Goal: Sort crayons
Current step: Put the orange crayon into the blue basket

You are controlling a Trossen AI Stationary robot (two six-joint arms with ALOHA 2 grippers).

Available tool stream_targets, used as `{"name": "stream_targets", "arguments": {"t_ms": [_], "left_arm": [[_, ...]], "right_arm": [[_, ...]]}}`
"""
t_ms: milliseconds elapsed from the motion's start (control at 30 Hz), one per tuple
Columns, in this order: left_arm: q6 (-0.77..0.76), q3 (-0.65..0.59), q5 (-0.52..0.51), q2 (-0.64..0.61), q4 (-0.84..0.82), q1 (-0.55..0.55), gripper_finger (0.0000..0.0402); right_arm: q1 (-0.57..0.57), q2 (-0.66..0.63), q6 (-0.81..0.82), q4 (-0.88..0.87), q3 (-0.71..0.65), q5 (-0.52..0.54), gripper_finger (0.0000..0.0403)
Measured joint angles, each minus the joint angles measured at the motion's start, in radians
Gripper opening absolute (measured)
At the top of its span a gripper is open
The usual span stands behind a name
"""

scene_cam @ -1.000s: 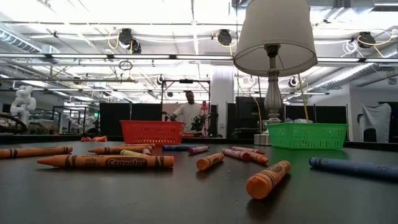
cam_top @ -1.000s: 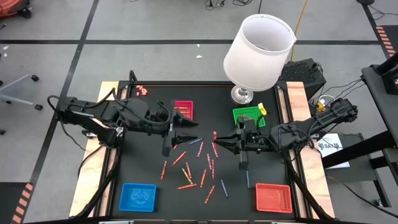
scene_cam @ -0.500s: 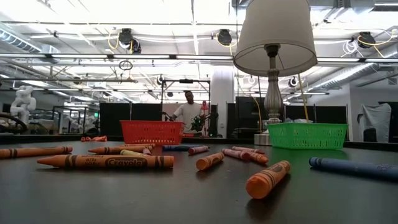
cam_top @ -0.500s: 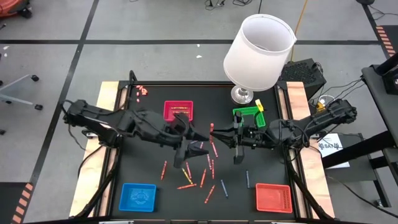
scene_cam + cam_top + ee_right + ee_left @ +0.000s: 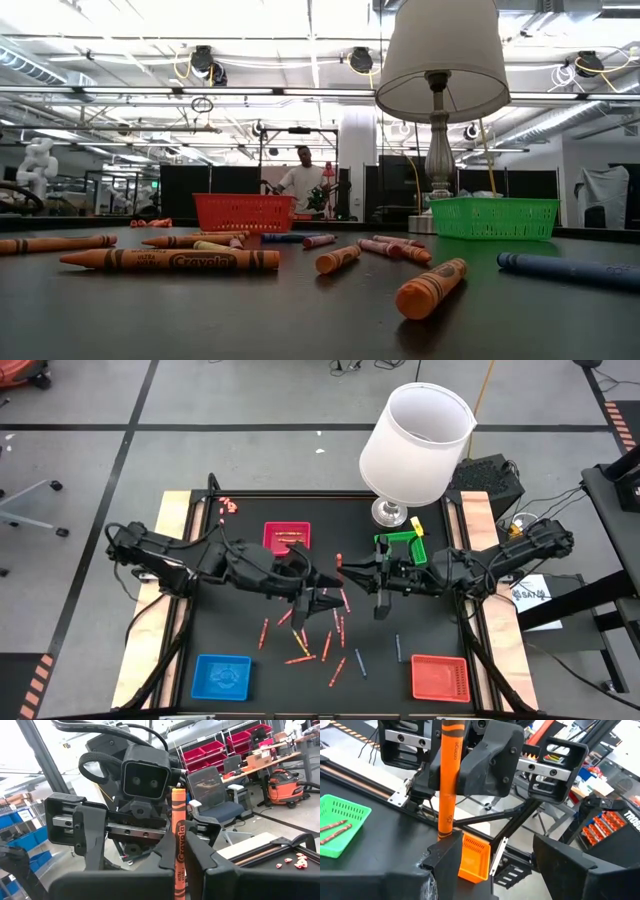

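there, nearest in the low view: loose crayons (image 5: 170, 260) lying flat on the black table (image 5: 300, 320), an orange one (image 5: 431, 287) pointing forward, a blue one (image 5: 570, 271) off to the side. behind them, a red tray (image 5: 246, 212) and a green tray (image 5: 494, 218), then a lamp (image 5: 441, 70) by the green tray. far off in the room, a person (image 5: 303, 182).

from above: scattered crayons (image 5: 320, 640) mid-table, blue tray (image 5: 221, 675) and orange-red tray (image 5: 440, 677) at the near edge, a pink-red tray (image 5: 286, 538) farther back.

right gripper (image 5: 345, 572) over the table's middle, clamped on an orange crayon (image 5: 178, 851) standing upright between its fingers (image 5: 165, 857). left gripper (image 5: 327, 587) facing it, tips almost meeting, fingers (image 5: 447, 862) spread wide, the same orange crayon (image 5: 447, 780) just in front of them, not gripped by them.
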Motion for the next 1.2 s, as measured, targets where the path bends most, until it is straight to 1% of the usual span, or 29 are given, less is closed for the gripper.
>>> {"name": "stream_targets", "arguments": {"t_ms": [67, 200, 267, 333, 467, 533, 667, 800, 933, 1000, 1067, 1200], "left_arm": [[-0.008, 0.000, 0.019, 0.000, -0.017, 0.000, 0.0248], [-0.033, 0.000, 0.124, -0.016, -0.042, -0.005, 0.0248], [-0.047, 0.000, 0.139, -0.032, -0.051, -0.012, 0.0248], [-0.050, 0.000, 0.117, -0.052, -0.087, -0.017, 0.0248], [-0.029, 0.000, -0.061, -0.059, -0.113, -0.020, 0.0248], [-0.008, 0.000, -0.120, -0.057, -0.092, -0.019, 0.0248], [0.036, 0.002, -0.122, -0.026, -0.007, -0.004, 0.0248], [0.083, 0.000, -0.080, 0.005, 0.093, -0.002, 0.0248], [0.084, 0.000, -0.079, 0.013, 0.108, -0.004, 0.0244], [0.090, 0.000, -0.081, 0.016, 0.097, -0.003, 0.0232], [0.100, 0.000, -0.083, 0.016, 0.098, 0.000, 0.0209], [0.107, 0.000, -0.086, 0.014, 0.097, 0.008, 0.0141]], "right_arm": [[0.000, -0.002, 0.000, -0.005, 0.000, -0.002, 0.0000], [0.002, -0.005, 0.002, 0.001, -0.001, -0.009, 0.0000], [0.002, -0.005, 0.006, 0.002, -0.001, -0.010, 0.0000], [0.002, -0.005, 0.018, 0.002, -0.001, -0.010, 0.0000], [0.001, -0.005, 0.027, 0.007, -0.001, -0.010, 0.0000], [0.001, -0.005, 0.027, 0.008, -0.001, -0.010, 0.0000], [0.001, -0.005, 0.027, 0.015, -0.001, -0.010, 0.0000], [0.001, -0.004, 0.026, 0.035, -0.001, -0.009, 0.0000], [0.001, -0.002, 0.018, 0.041, -0.001, -0.008, 0.0000], [0.001, -0.002, 0.016, 0.041, -0.001, -0.008, 0.0000], [0.001, -0.002, 0.016, 0.040, -0.001, -0.007, 0.0000], [0.001, -0.002, 0.014, 0.038, -0.001, -0.008, 0.0000]]}}
